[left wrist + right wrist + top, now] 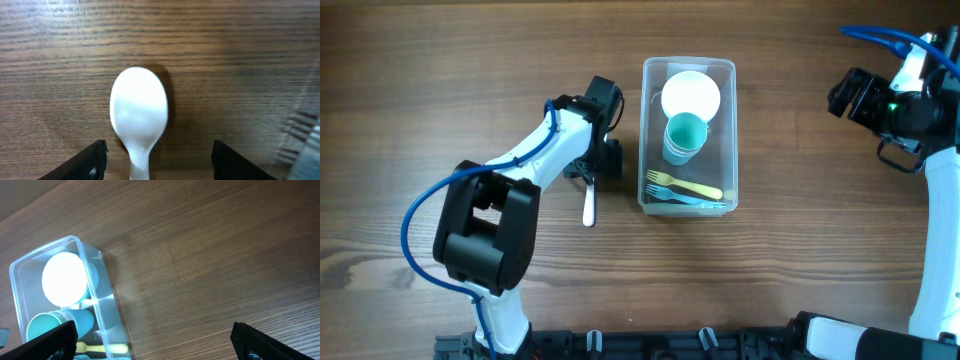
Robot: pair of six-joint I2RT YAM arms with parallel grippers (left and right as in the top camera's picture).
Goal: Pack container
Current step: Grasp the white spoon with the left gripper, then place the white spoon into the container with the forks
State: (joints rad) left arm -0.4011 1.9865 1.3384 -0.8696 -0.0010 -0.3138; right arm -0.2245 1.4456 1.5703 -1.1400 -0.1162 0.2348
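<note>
As the container (688, 63) is being viewed from overhead at the counter's middle, a bowl (691, 95), a cup (685, 137) and forks (685, 188) are being held inside it. The left gripper (600, 163) is being poised over a spoon (588, 207) beside it, the right gripper (847, 95) near the right edge. At the left wrist, jaws are being held wide astride the spoon (139, 107). At the right wrist, jaws are being held wide too, apart from the container (106, 287).

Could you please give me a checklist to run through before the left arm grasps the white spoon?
1. Left tool open, straddling the spoon handle: ok.
2. Spoon lies flat on the table, apart from the container: ok.
3. Container has no lid on: ok.
4. Right tool open, empty, away from the container: ok.
5. Left fingers low enough to grip: cannot tell.
</note>
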